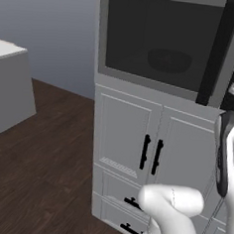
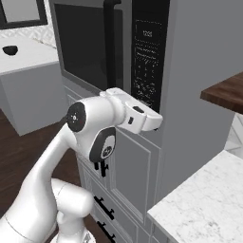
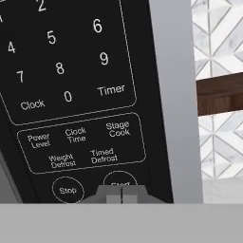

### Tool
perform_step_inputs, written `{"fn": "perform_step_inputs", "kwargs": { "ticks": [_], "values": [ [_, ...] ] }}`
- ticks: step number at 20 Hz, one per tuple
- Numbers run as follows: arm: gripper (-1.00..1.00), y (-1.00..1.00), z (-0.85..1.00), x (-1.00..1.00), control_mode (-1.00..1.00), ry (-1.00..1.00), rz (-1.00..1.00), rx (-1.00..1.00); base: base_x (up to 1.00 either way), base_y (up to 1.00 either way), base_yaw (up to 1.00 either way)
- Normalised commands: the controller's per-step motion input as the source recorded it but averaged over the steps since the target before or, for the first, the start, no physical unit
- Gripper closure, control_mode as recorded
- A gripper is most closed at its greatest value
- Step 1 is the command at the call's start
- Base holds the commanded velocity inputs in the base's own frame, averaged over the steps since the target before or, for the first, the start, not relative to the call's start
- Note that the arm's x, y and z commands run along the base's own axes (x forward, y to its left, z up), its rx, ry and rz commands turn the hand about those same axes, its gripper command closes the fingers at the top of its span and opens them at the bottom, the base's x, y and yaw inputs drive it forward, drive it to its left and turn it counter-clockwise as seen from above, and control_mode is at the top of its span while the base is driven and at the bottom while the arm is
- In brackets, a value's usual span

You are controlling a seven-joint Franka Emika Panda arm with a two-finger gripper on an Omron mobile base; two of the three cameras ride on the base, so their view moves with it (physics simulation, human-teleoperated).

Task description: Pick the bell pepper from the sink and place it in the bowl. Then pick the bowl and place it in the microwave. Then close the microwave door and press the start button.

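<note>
The microwave (image 1: pixel 102 48) is built into a tall grey cabinet, and the microwave door (image 1: pixel 155 37) with its black bar handle (image 1: pixel 218 52) is closed. Through the dark glass the bowl (image 1: pixel 169 61) shows dimly inside. The bell pepper and the sink are out of view. In the hand view my gripper (image 3: pixel 121 193) is shut, its two tips together against the lower edge of the round Start button (image 3: pixel 121 179) on the black control panel (image 2: pixel 149 57). The Stop button (image 3: pixel 68 190) lies just left of it. In the right base view my hand (image 2: pixel 144 118) reaches to the panel's bottom.
Below the microwave are cabinet doors with black handles (image 1: pixel 151 154) and drawers. A marble counter (image 2: pixel 204 204) lies at the lower right, with a wooden shelf (image 2: pixel 225 92) above it. A grey island (image 1: pixel 7 80) stands to the left over a dark wood floor.
</note>
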Motion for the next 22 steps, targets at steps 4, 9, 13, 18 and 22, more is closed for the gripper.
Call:
{"fn": "perform_step_inputs", "kwargs": {
  "ticks": [4,9,13,18,22],
  "values": [
    [1.0,0.0,-0.06,0.34,-1.0,0.0,0.0,0.0,0.0,0.0,0.0],
    [1.0,-0.17,-0.04,0.44,-1.0,0.01,0.0,0.03,0.0,0.0,0.0],
    [1.0,-0.52,-0.11,0.46,-1.0,0.0,0.1,0.11,0.0,0.0,0.0],
    [1.0,-0.33,-0.18,0.43,-1.0,0.0,0.11,0.07,0.0,0.0,0.0],
    [1.0,0.07,-0.03,0.04,-1.0,-0.02,0.02,0.0,0.0,0.0,0.0]
  ]
}}
